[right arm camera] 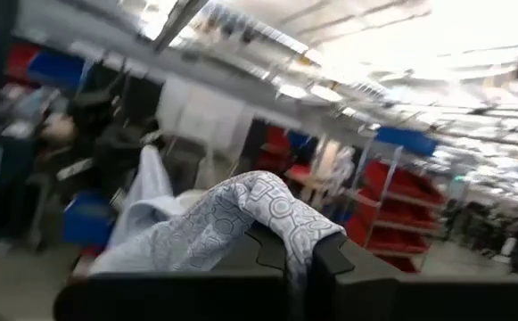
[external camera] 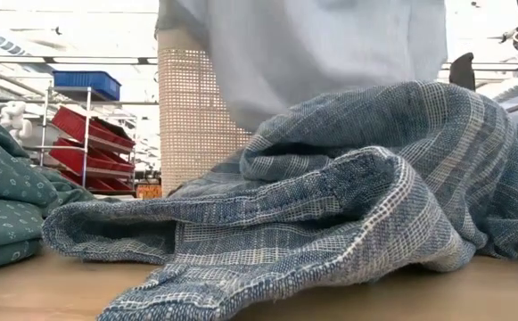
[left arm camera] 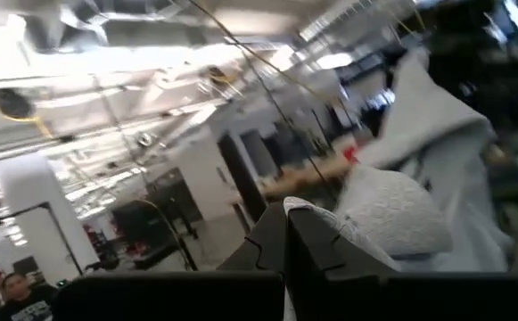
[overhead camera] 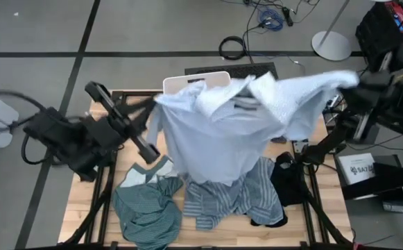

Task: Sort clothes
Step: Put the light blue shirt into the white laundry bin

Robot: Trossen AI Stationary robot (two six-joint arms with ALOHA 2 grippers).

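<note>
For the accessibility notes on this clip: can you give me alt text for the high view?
Both arms hold a light blue shirt spread in the air above the wooden table, the left gripper at one end and the right gripper at the other. Below lie a teal green garment, a blue-grey striped shirt and a black piece.

Light blue shirt [overhead camera: 218, 135] showing plain, one part [overhead camera: 305, 97] carrying grey ring pattern; blue-grey striped shirt [overhead camera: 236, 198]; teal green piece [overhead camera: 146, 212] showing small dots; black piece [overhead camera: 288, 180].

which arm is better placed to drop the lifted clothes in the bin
Left, probably. Its claw, shut on the blue shirt, hangs beside the bin; the right claw holds the shirt's patterned part off the table's edge.
</note>
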